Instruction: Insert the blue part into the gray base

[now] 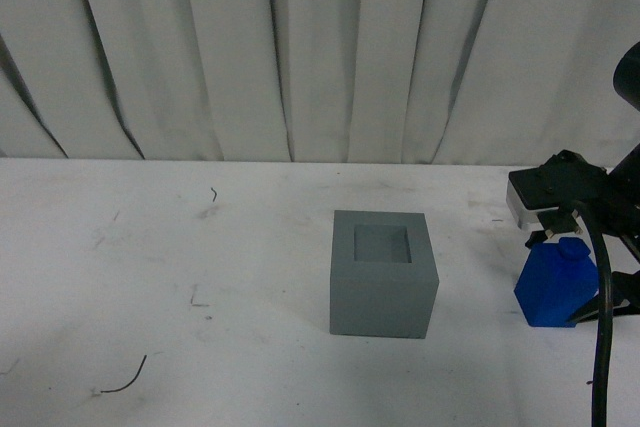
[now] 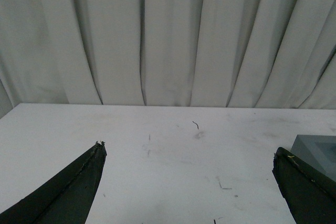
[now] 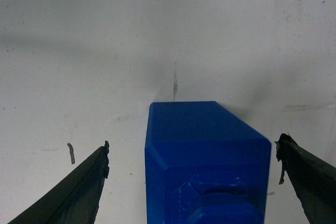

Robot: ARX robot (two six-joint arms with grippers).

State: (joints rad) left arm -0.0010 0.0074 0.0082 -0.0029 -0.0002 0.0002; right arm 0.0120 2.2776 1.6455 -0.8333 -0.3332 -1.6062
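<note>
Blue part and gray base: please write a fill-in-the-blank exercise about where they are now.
The recess in the gray base is ___.
In the front view, the blue part sits to the ___ of the gray base.
The right end effector is ___, one finger on each side of the blue part.
The left end effector holds ___.
Missing: empty, right, open, nothing.

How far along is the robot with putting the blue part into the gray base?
Early. Nothing is inserted: the recess in the gray base is empty. In hand: the right gripper is open with a finger on each side of the blue part, right of the base, not yet clamped. The left gripper is open, holding nothing. Left: grip, lift, carry over the recess, push in.
</note>
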